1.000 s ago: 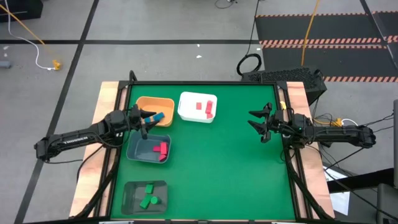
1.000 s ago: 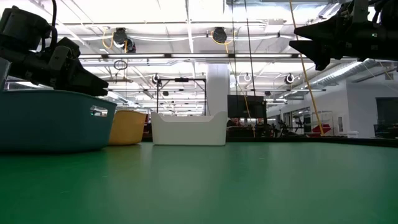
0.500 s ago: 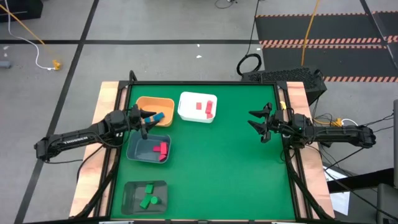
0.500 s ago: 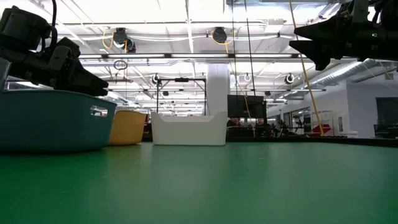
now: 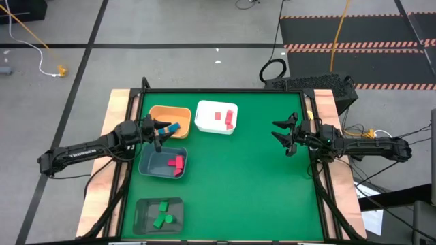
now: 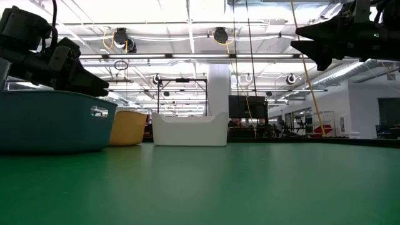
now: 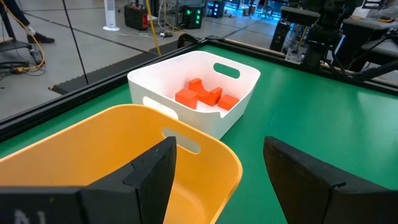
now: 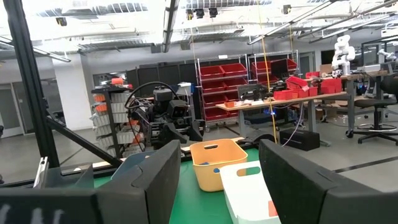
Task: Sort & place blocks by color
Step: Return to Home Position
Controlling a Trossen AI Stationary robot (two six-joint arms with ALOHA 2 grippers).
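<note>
Blocks: no change against the two earlier frames. Every visible block is lying where it was, and both arms are holding the same pose.

- The red blocks (image 5: 225,117) are sitting clustered in the white bin (image 5: 204,116); in the left wrist view they are showing as small orange-red cubes.
- Some blue blocks are lying in the orange bin (image 5: 163,113).
- The pink-red blocks (image 5: 177,163) are lying in the blue-grey bin (image 5: 150,163).
- A few green blocks (image 5: 163,216) are resting in the dark grey tray (image 5: 143,211).

The left gripper (image 5: 161,133) is hovering over the border between the orange and blue-grey bins, with its fingers spread wide and nothing between them. The right gripper (image 5: 278,133) is hanging near the right edge of the green table (image 5: 252,190), well apart from the bins, with its fingers likewise apart and carrying nothing.
</note>
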